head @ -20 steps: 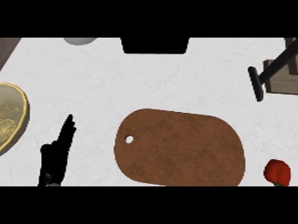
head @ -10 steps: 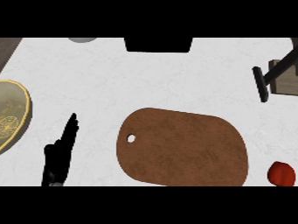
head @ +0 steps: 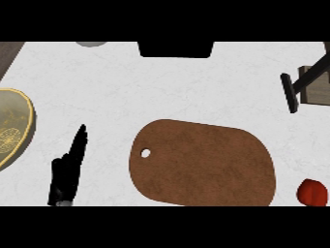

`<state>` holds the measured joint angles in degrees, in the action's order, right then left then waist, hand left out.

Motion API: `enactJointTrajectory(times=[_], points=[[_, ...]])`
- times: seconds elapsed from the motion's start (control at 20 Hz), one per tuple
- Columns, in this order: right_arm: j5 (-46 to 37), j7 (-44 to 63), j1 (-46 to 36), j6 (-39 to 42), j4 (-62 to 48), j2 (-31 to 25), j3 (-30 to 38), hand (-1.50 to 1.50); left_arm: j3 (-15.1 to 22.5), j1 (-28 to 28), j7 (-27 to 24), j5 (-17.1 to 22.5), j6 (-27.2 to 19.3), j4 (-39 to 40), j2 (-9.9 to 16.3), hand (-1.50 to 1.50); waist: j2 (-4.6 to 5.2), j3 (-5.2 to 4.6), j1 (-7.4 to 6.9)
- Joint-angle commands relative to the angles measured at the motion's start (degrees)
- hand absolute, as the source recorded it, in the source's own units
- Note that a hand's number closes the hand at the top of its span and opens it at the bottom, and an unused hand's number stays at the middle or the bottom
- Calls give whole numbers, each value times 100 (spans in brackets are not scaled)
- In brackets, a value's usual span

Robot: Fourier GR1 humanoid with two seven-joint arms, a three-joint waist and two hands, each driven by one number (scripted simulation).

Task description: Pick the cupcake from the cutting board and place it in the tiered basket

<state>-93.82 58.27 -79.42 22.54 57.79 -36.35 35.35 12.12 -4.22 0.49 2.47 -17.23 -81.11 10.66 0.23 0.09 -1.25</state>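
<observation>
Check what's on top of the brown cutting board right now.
Nothing shows on the brown oval wooden cutting board: bare surface with a small hole near its left end. No cupcake in view. The board's lower edge runs out of frame, so that strip is unseen.

So the cutting board [head: 203, 164] sits mid-counter, left hand [head: 68, 172] resting just to its left, fingers straight. A plate [head: 3, 131] is at the far left edge, the tiered basket [head: 317, 77] up in the back right corner
</observation>
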Motion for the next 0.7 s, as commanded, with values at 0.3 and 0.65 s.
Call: enactJointTrajectory(times=[0.3, 0.65], points=[[53, 532, 214, -1467, -1366, -205, 429, 150, -149, 152, 38, 8, 128, 202, 16, 0, 31, -10, -23], [794, 303, 428, -2852, -1255, -70, 1203, -150, -206, 175, 106, 35, 141, 246, -23, 0, 25, -4, -8]])
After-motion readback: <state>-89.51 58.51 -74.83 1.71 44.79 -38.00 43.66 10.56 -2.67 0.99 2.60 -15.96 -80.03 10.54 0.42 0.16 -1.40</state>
